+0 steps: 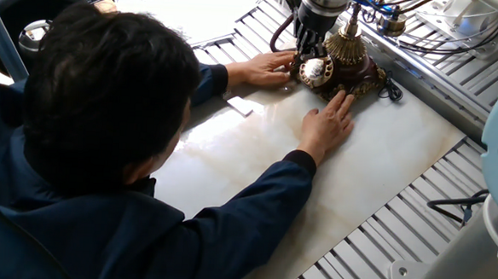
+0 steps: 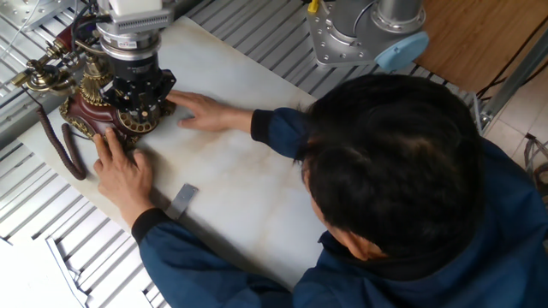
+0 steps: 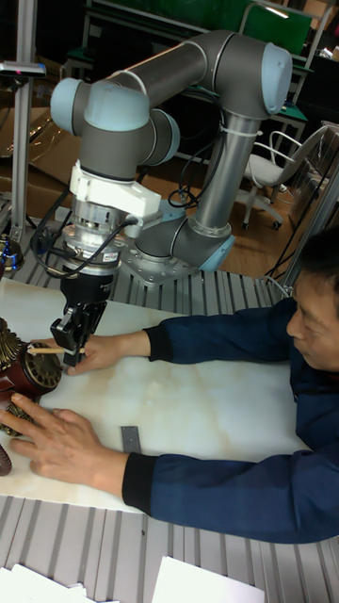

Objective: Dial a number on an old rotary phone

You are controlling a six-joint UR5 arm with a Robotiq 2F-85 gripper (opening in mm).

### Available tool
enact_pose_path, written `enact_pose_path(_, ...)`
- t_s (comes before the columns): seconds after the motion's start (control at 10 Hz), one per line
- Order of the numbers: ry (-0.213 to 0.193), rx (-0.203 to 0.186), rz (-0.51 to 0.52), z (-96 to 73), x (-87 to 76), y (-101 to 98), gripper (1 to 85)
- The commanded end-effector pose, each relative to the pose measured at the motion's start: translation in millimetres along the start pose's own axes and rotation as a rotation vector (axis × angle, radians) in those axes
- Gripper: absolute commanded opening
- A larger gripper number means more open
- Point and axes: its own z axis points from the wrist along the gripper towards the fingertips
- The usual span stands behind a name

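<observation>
One old rotary phone [image 1: 338, 66] is seen below the gripper [image 3: 73, 347], dial facing the man; a thin stick [image 3: 47, 349] is pinched. Two hands brace it.

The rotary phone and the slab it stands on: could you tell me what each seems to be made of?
The rotary phone: dark, glossy reddish-brown base, likely varnished wood or resin, with brass-coloured metal dial and trim that glints. The slab: pale, veined and reflective, looks like polished marble or a marble-look tile.

Pale marble-look board [image 1: 376, 163] lay over a slatted metal table [image 1: 397, 241], wooden floor [image 2: 479, 34] beyond, a white-framed chair [image 3: 282, 170] stood behind, dim shelving.
</observation>
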Motion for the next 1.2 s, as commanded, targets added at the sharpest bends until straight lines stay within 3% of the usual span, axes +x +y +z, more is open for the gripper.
enact_pose_path(0.0,0.009,-0.004,0.036,-1.2,5.9,0.6,2.0)
enact_pose_path(0.5,0.036,-0.002,0.064,-4.4,7.9,1.9,2.0)
enact_pose_path(1.1,0.036,-0.030,0.166,-3.3,5.3,10.9,2.0)
